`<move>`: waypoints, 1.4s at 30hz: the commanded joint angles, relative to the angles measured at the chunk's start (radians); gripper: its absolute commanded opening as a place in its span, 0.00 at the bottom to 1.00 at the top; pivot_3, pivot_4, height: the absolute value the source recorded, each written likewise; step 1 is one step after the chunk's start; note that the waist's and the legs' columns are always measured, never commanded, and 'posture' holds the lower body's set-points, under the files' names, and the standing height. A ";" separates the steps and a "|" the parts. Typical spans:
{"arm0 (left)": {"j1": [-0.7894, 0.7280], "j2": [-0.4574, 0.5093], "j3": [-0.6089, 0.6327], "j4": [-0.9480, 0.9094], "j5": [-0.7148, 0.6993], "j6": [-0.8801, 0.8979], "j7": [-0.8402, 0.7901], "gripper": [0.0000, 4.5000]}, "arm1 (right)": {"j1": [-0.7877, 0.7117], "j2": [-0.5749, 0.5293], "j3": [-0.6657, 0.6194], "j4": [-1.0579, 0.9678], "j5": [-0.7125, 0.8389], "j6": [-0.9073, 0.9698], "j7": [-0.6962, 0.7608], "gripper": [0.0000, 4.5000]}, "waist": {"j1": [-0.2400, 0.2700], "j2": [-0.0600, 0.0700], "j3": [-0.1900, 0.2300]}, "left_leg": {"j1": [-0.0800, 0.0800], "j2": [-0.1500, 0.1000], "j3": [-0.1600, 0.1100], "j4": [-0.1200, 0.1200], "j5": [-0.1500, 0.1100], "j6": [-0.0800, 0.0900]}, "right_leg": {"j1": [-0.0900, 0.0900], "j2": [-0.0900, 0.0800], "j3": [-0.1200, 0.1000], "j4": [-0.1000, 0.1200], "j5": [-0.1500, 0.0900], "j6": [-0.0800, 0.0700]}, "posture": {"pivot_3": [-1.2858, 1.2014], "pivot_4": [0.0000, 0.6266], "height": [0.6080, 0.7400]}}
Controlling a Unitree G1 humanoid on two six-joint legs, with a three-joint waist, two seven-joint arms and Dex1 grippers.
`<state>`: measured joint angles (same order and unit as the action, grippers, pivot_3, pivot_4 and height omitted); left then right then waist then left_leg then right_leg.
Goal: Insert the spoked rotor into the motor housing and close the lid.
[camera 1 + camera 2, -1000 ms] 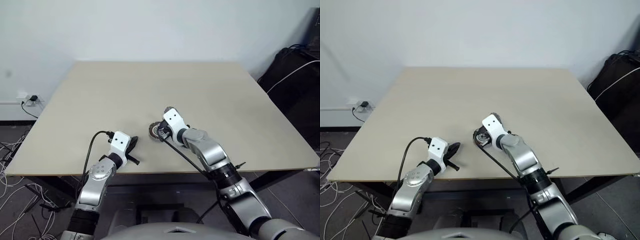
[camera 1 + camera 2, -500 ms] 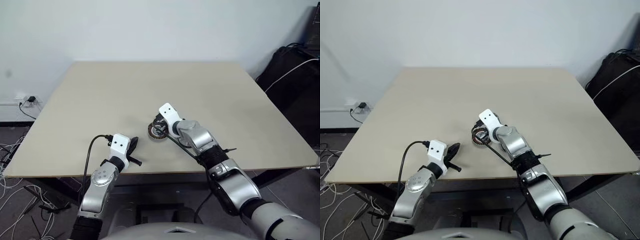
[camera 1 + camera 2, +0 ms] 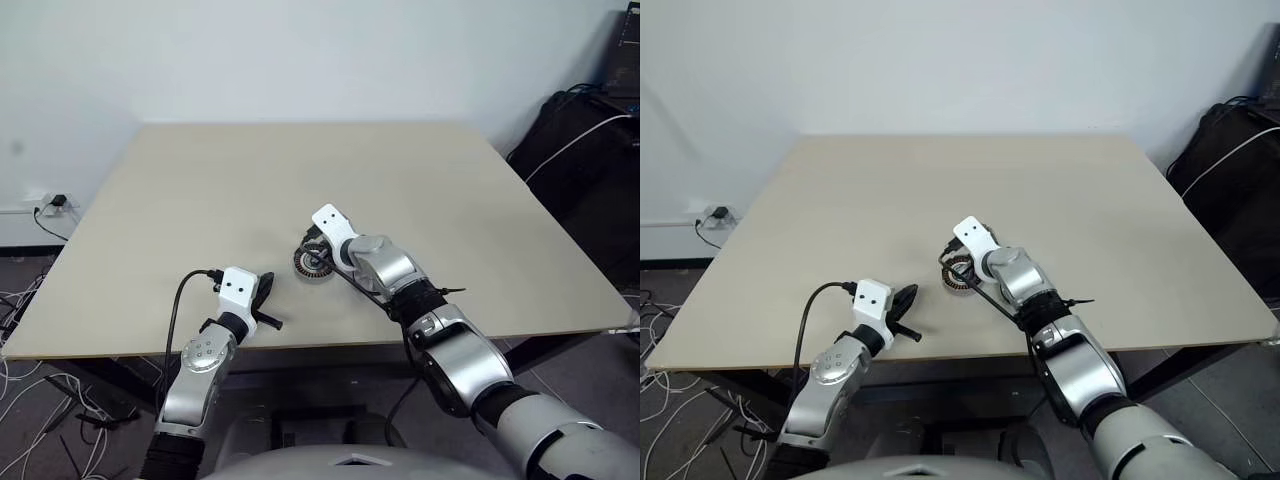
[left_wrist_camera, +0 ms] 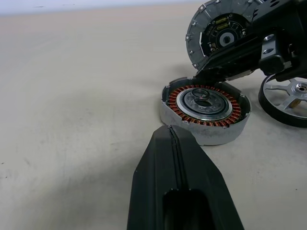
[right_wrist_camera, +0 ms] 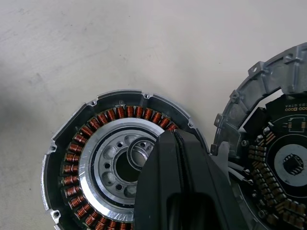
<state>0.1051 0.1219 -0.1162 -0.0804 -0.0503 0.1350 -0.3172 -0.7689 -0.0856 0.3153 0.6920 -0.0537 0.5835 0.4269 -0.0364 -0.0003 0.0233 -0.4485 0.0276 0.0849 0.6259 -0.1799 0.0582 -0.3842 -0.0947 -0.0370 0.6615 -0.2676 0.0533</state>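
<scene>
From the head cameras, a beige counter [image 3: 420,190] carries the motor housing [image 3: 311,263] near its front middle, with the right gripper [image 3: 318,250] bent down right over it and the left gripper [image 3: 265,293] resting near the front edge, well apart to the left. Compared with a second ago, the right arm has folded further forward, so its white wrist block now sits a little farther up the counter over the housing; the left arm has kept its place. In the left wrist view, the left fingers [image 4: 177,191] are pressed together and hold nothing. Beyond them the housing shows copper windings around a silver centre; the lid [image 4: 218,36] stands tilted on edge at its far rim, dark face towards the camera, and the spoked rotor [image 4: 288,98] lies flat on the counter just beside the housing. The likely hazard is that the rotor is not yet in the cup, so if the lid tips over now it could close on an empty housing. In the right wrist view, the right fingers [image 5: 175,191] are also pressed together, empty, hanging over the housing's centre with the lid just beside; a push here could shove the housing or topple the lid.
</scene>
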 commanded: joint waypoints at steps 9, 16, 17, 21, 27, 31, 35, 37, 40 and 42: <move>-0.003 -0.005 0.002 -0.033 -0.006 -0.016 0.021 0.00 | 0.006 0.018 0.014 -0.057 -0.026 0.005 0.066 0.01 | -0.002 0.000 0.000 | 0.000 0.001 0.000 0.000 0.000 0.000 | -0.001 -0.001 0.000 0.000 0.000 0.000 | 0.52 0.00 1.00; -0.005 -0.008 -0.002 -0.026 -0.005 -0.014 0.027 0.00 | 0.034 0.016 0.033 -0.083 -0.041 0.032 0.089 0.01 | -0.002 0.000 0.000 | 0.000 0.001 0.000 -0.001 0.000 0.000 | -0.001 -0.002 0.001 0.000 0.000 0.000 | 0.52 0.00 1.00; -0.005 -0.008 -0.003 -0.026 -0.005 -0.014 0.028 0.00 | 0.039 0.015 0.037 -0.090 -0.044 0.038 0.095 0.01 | -0.002 0.000 0.000 | 0.000 0.001 0.000 -0.001 0.000 0.000 | -0.001 -0.002 0.001 0.000 0.000 0.000 | 0.52 0.00 1.00; -0.006 -0.008 -0.003 -0.025 -0.004 -0.015 0.032 0.00 | 0.061 0.009 0.049 -0.123 -0.048 0.061 0.121 0.01 | -0.002 0.001 0.000 | 0.000 0.001 0.000 -0.001 0.000 0.000 | -0.001 -0.002 0.001 0.000 0.000 0.000 | 0.52 0.00 1.00; -0.006 -0.011 -0.008 -0.020 -0.002 -0.011 0.037 0.00 | 0.093 -0.001 0.048 -0.203 -0.043 0.099 0.142 0.01 | -0.001 0.001 0.000 | 0.000 0.001 0.001 -0.003 0.000 0.000 | -0.002 -0.003 0.001 -0.002 0.000 0.000 | 0.52 0.00 1.00; -0.008 -0.012 -0.012 -0.019 -0.001 -0.009 0.037 0.00 | 0.114 -0.011 0.034 -0.273 -0.038 0.120 0.136 0.01 | 0.000 0.001 0.000 | -0.001 0.001 0.002 -0.004 0.000 -0.001 | -0.004 -0.003 0.002 -0.002 -0.001 -0.001 | 0.52 0.00 1.00; -0.005 -0.009 -0.013 -0.020 -0.002 -0.008 0.037 0.00 | 0.143 -0.010 -0.001 -0.377 -0.025 0.148 0.100 0.01 | 0.000 0.001 0.000 | -0.003 0.001 0.002 -0.004 0.000 -0.001 | -0.006 -0.003 0.002 -0.001 -0.001 -0.001 | 0.52 0.00 1.00; -0.005 -0.008 -0.013 -0.019 -0.003 -0.006 0.036 0.00 | 0.158 -0.004 -0.007 -0.405 -0.030 0.150 0.071 0.01 | 0.001 0.001 0.000 | -0.003 0.001 0.002 -0.004 0.000 -0.001 | -0.007 -0.003 0.002 -0.001 -0.001 -0.001 | 0.52 0.00 1.00; -0.008 -0.009 -0.016 -0.020 -0.002 -0.002 0.035 0.00 | 0.179 0.007 0.002 -0.412 -0.041 0.140 0.033 0.01 | 0.001 0.001 0.000 | -0.003 0.001 0.002 -0.004 0.000 -0.001 | -0.007 -0.003 0.002 -0.001 -0.001 -0.001 | 0.52 0.00 1.00; -0.010 -0.009 -0.017 -0.019 -0.002 -0.001 0.034 0.00 | 0.187 0.014 0.005 -0.402 -0.043 0.129 0.013 0.01 | 0.001 0.001 0.000 | -0.003 0.001 0.002 -0.004 0.000 -0.001 | -0.007 -0.003 0.002 -0.001 -0.001 -0.001 | 0.52 0.00 1.00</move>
<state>0.1088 0.1175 -0.1279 -0.0803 -0.0495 0.1415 -0.2844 -0.5794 -0.0775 0.3348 0.3076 -0.0944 0.7290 0.4581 -0.0356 0.0002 0.0229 -0.4520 0.0283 0.0868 0.6216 -0.1795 0.0571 -0.3910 -0.0975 -0.0349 0.6603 -0.2682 0.0522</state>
